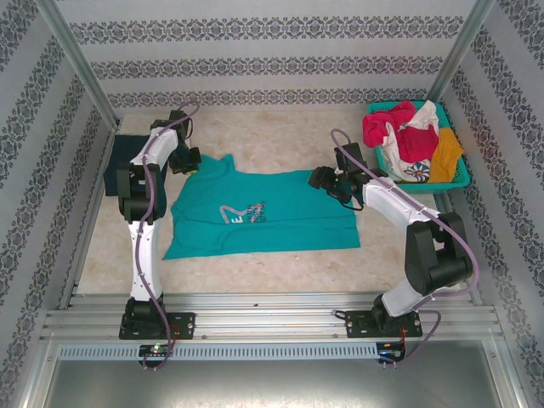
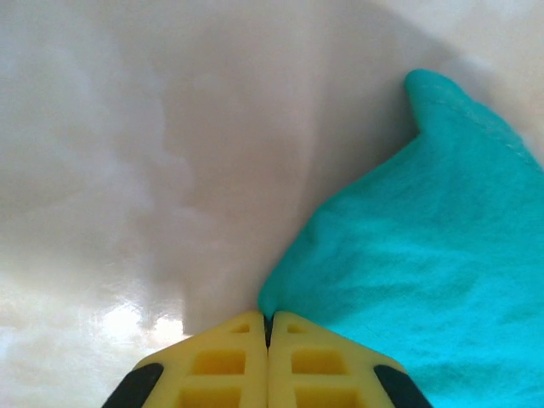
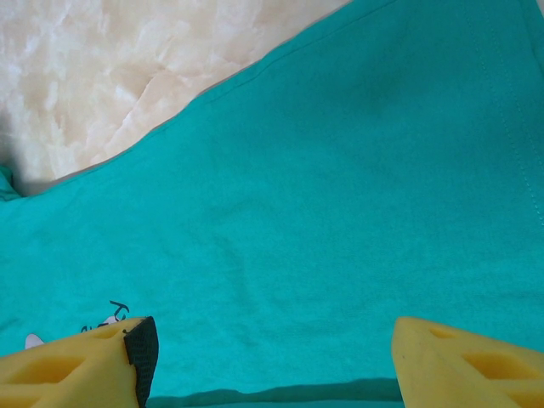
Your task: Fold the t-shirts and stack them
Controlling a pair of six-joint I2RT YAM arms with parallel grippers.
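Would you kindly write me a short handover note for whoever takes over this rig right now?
Left end effector: shut, apparently pinching the teal t-shirt's far-left edge.
Right end effector: open, over its right side.
Done: navy t-shirt lies at far left, apparently folded.
Left: fold and stack the teal one; magenta shirt, white shirt and orange shirt sit in the basket.

The teal t-shirt (image 1: 289,221) bears a whitish print; navy t-shirt (image 1: 126,151), magenta shirt (image 1: 387,126), orange shirt (image 1: 446,153); teal lattice basket (image 1: 459,182); beige marbled table (image 1: 255,127).
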